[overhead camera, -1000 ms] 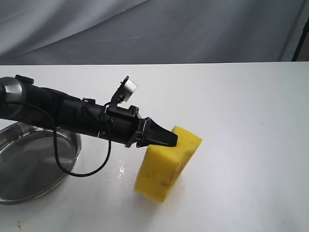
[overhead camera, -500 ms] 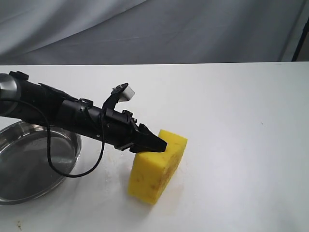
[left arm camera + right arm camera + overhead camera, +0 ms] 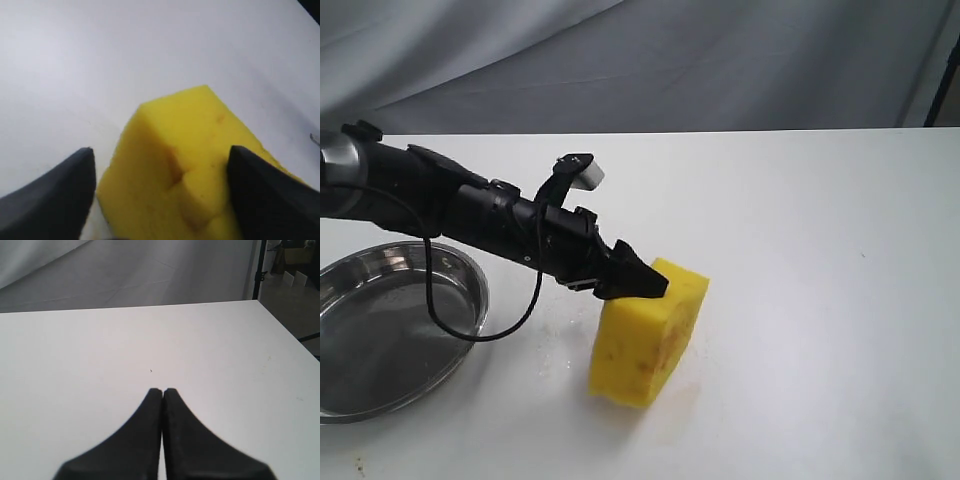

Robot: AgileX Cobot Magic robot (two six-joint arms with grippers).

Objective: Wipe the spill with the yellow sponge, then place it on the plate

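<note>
The yellow sponge stands on its edge on the white table, its lower end touching the surface. My left gripper reaches in from the left and is closing around the sponge's upper part. In the left wrist view the sponge fills the space between the dark fingers of the left gripper. The steel plate lies at the left front with nothing in it. No amber puddle shows; only faint wet specks glint left of the sponge. My right gripper is shut over bare table.
A black cable loops from the left arm down over the plate's right rim. Grey cloth hangs behind the table. The table's far right corner and a dark stand appear in the right wrist view.
The sponge has moved a little to the left, toward the plate, now between the left gripper's open fingers. The left arm's wrist has risen slightly. The right gripper's earlier state is not shown.
</note>
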